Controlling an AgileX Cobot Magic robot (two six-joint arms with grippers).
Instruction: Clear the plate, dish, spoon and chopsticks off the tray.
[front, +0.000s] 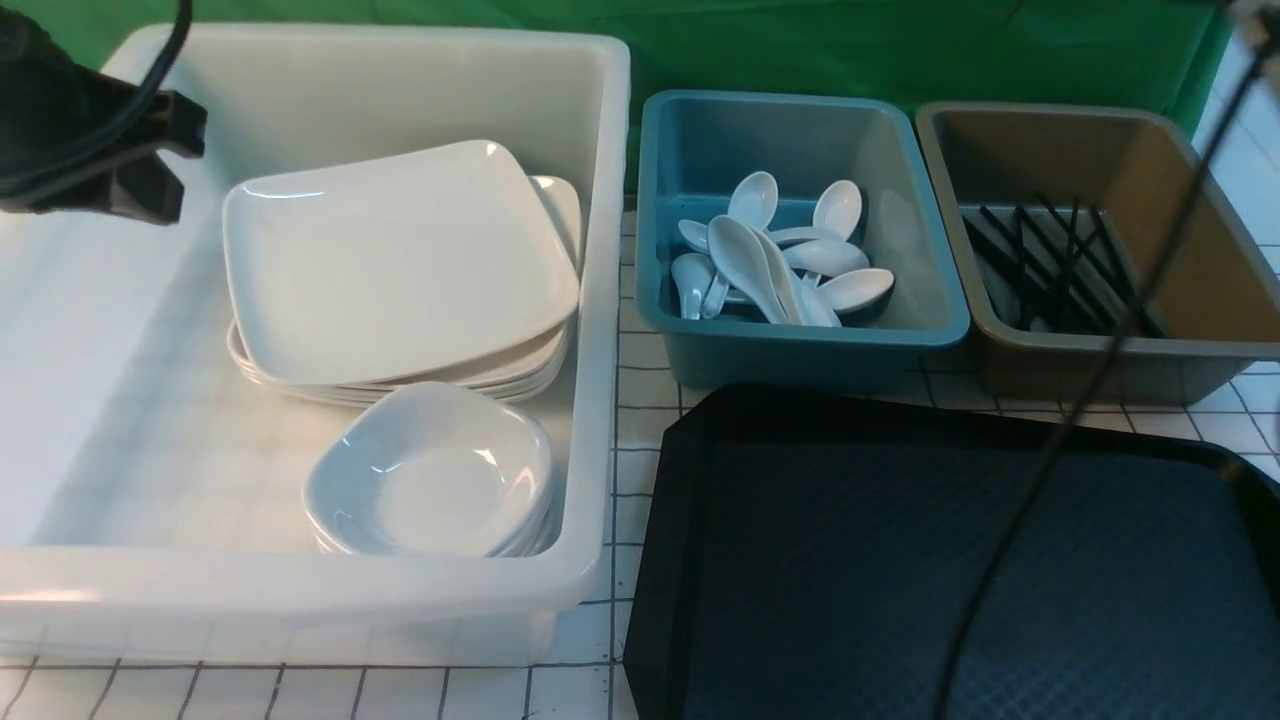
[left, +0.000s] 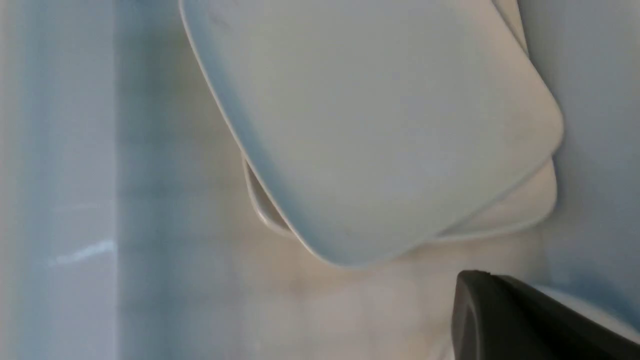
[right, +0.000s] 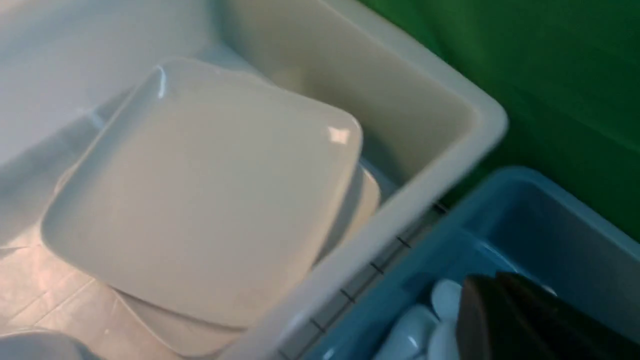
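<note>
The black tray (front: 900, 560) lies at the front right, and only its textured surface shows. A large white plate (front: 400, 260) tops a stack in the white bin (front: 600, 300). Small dishes (front: 430, 475) are stacked in front of it. White spoons (front: 775, 255) lie heaped in the teal bin (front: 800, 345). Black chopsticks (front: 1050, 260) lie in the brown bin (front: 1100, 370). My left gripper (left: 472, 280) hangs shut and holds nothing, above the white bin's floor beside the plate (left: 380, 125). My right gripper (right: 482, 287) is shut and holds nothing, over the spoons (right: 415, 330).
My left arm (front: 90, 150) hangs over the white bin's far left corner. A dark cable (front: 1060, 430) crosses in front of the brown bin and the tray. Green cloth backs the bins. The table has a white surface with a grid.
</note>
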